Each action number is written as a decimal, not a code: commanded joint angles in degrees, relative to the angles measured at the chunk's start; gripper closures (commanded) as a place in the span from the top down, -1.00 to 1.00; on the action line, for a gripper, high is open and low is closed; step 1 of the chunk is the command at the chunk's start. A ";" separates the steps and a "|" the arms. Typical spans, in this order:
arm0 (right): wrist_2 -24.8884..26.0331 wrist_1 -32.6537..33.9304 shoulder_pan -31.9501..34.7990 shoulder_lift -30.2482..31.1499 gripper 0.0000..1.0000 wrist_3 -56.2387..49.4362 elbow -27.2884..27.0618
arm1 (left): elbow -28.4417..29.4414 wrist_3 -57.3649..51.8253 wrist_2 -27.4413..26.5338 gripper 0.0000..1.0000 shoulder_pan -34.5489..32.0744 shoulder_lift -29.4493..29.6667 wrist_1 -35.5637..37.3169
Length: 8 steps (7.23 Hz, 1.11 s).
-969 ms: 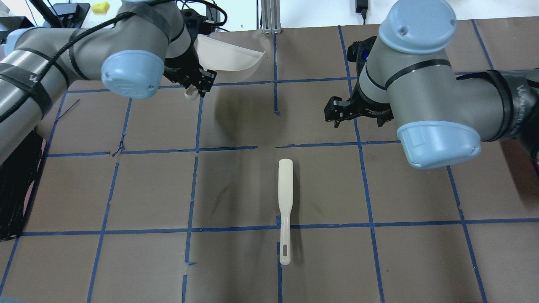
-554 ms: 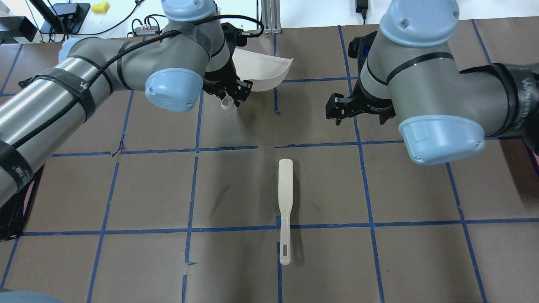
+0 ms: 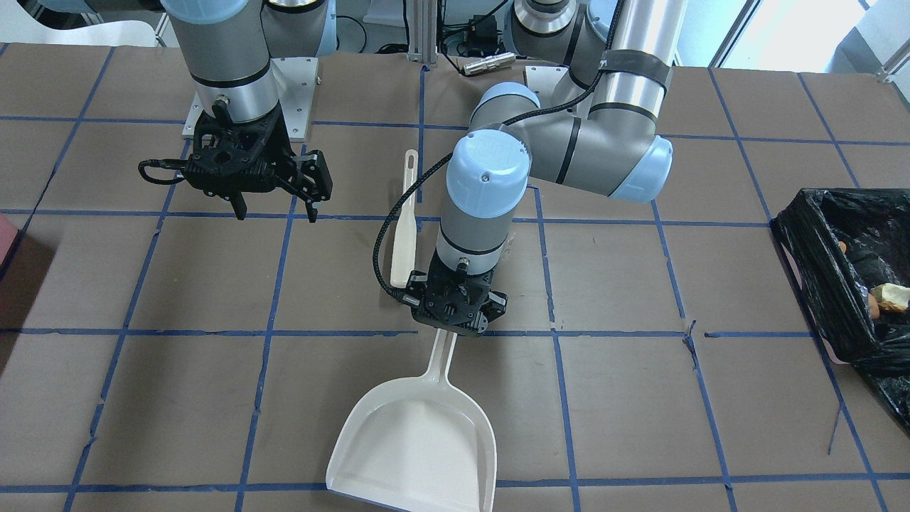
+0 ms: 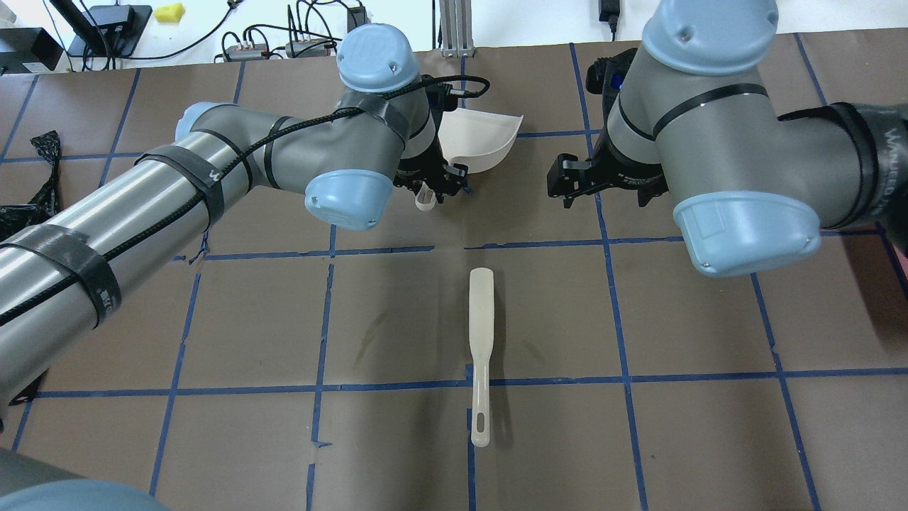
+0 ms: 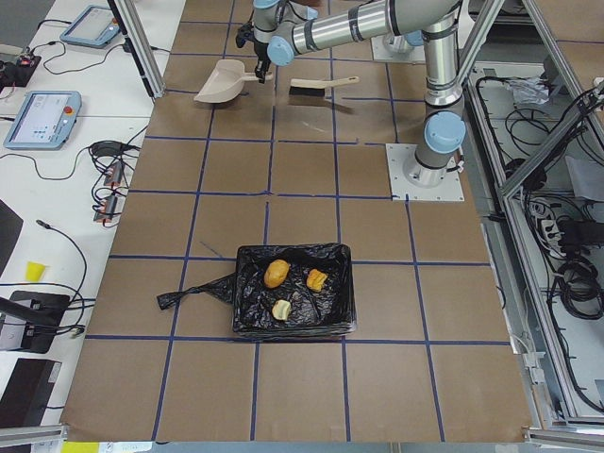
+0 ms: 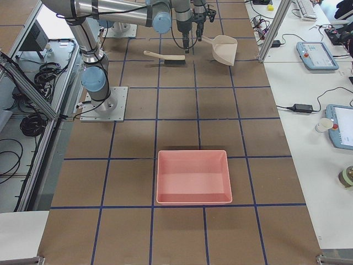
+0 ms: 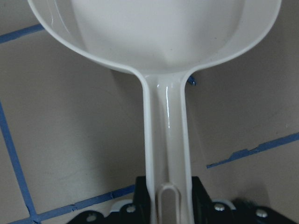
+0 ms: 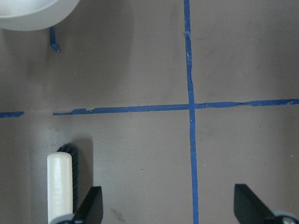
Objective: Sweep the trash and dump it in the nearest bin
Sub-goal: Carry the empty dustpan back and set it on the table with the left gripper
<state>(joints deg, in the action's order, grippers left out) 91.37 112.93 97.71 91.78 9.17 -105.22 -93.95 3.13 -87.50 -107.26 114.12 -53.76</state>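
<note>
My left gripper is shut on the handle of a cream dustpan and holds it over the far middle of the table, pan mouth away from me; it also shows in the left wrist view. The pan looks empty. A cream brush lies flat on the table nearer to me. My right gripper is open and empty, above the table beside the brush's head. The bin, lined with a black bag, stands at my left end and holds orange scraps.
An empty pink tub sits on the table far to my right. The brown table top is marked with blue tape squares. Cables and small devices lie past the far edge.
My left arm has swung the dustpan rightward in the overhead view, from the far left toward the table's middle. The right arm and the brush have stayed put.
</note>
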 commanded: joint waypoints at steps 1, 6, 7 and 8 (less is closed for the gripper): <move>-0.05 0.09 0.20 0.59 1.00 -0.12 -0.16 | -1.58 2.23 0.58 -0.88 -1.72 0.66 3.40; 0.38 -2.53 -0.86 0.86 1.00 -1.70 0.45 | -2.99 10.03 -0.30 0.58 -4.80 -0.74 3.05; 0.73 -3.41 -1.47 0.86 1.00 -3.27 0.98 | -3.17 9.45 -0.39 0.85 -4.37 -0.92 2.61; 0.13 -4.73 -3.30 0.94 1.00 -5.11 1.85 | -2.73 9.35 -0.48 1.00 -3.84 -1.36 2.78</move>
<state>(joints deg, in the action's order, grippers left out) 91.82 109.63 96.06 92.69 6.07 -104.26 -96.94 12.41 -87.89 -111.61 113.18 -50.98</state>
